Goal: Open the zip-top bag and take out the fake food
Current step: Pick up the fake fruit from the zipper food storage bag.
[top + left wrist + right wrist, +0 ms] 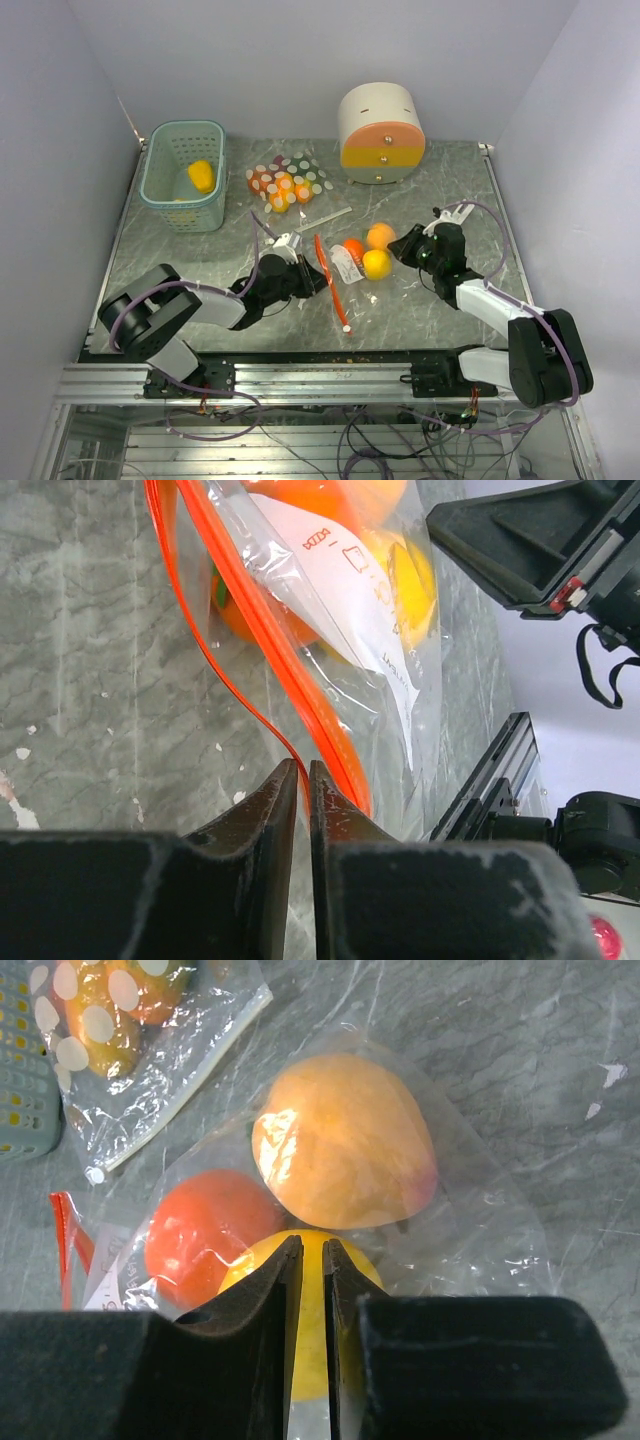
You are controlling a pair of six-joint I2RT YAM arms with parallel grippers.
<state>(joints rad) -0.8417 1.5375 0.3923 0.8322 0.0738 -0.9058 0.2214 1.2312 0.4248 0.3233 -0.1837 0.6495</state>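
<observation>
The zip-top bag (350, 265) lies mid-desk (200, 270) with its zip seemingly parted, the left gripper (303, 765) pinched nearly shut on one orange strip, the right gripper (312, 1242) closed to a slit at its far end, and the fake food (340, 1140) inside, not yet removed.

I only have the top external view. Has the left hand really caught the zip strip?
Observer: Yes. The left hand is shut on one thin orange lip of the zip-top bag; the thicker lip runs apart from it, so the mouth is parted.
Operator: And the right hand?
Observer: The right hand is closed to a slit, seemingly pinching clear film over the yellow fruit.
Operator: What sits nearest the mouth?
Observer: An orange piece with a green spot, a little way in from the thicker lip.
</observation>
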